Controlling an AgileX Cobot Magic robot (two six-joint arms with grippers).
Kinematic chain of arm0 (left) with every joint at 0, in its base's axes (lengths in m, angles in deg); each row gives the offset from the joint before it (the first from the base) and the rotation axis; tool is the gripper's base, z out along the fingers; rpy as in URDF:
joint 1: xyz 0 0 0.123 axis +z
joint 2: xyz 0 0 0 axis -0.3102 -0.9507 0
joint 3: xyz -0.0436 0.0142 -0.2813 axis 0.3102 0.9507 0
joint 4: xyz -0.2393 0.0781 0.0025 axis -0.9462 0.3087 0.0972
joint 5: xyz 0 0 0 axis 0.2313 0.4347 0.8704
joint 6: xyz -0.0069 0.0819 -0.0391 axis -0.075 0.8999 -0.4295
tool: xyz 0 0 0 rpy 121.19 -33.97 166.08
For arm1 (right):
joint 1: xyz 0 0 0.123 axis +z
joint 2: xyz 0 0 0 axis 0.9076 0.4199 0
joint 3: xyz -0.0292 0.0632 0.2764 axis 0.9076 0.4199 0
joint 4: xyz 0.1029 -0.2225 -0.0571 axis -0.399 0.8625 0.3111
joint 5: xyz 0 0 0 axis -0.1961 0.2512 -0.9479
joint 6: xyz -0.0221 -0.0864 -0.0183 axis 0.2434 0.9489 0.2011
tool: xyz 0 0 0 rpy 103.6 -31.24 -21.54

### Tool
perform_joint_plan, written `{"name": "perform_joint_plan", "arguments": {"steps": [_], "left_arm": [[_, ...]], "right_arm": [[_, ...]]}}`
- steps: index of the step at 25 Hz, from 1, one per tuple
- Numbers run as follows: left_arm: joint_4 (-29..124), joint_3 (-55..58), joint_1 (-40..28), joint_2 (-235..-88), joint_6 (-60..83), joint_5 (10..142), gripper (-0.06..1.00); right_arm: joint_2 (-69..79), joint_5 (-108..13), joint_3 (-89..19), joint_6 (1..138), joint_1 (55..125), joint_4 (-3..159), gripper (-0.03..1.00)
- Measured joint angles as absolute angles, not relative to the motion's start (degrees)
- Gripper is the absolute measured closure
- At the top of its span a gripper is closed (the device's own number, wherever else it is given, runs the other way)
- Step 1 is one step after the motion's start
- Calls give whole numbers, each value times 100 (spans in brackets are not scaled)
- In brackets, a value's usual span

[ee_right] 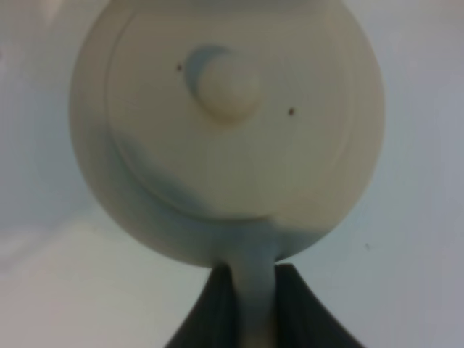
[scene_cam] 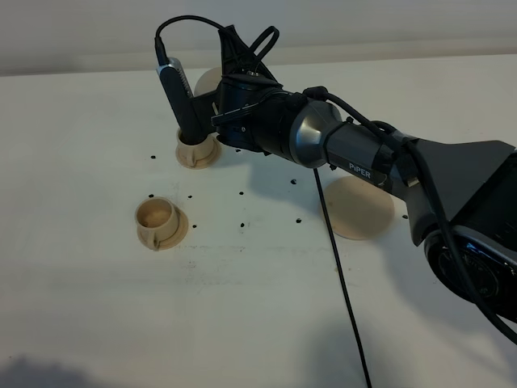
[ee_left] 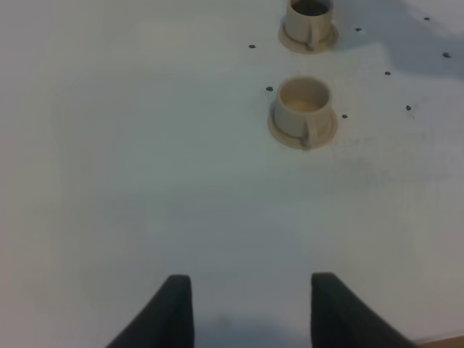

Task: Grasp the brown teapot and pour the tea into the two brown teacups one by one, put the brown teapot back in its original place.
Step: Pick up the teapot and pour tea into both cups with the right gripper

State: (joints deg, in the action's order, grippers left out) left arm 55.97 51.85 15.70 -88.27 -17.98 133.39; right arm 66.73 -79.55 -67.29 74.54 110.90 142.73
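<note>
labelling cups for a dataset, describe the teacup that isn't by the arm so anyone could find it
On the white table, look left of the black right arm in the high view. Of the two tan teacups on saucers there, it is the near teacup, standing in the open; the far teacup is partly hidden behind the arm's tip.

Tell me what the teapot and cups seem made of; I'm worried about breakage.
The brown teapot: likely unglazed clay, matte pale tan, no gloss showing. The near teacup and far teacup: seemingly the same matte ceramic, though moulded plastic can't be ruled out.
</note>
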Motion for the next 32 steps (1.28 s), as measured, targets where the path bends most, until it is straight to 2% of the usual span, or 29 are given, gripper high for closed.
{"name": "perform_joint_plan", "arguments": {"steps": [10,19,32], "left_arm": [[5597,5185,1570,-8827,-1798,13339,59],[5597,5185,1570,-8827,-1798,13339,59],[5597,5185,1570,-8827,-1798,13339,59]], "right_arm": [[6673,-8108,-6729,6739,11039,13908,88],[6292,-8742,-6704,5813,10998,13474,88],[5652,-8917,-6032,4859,11325,12770,88]]}}
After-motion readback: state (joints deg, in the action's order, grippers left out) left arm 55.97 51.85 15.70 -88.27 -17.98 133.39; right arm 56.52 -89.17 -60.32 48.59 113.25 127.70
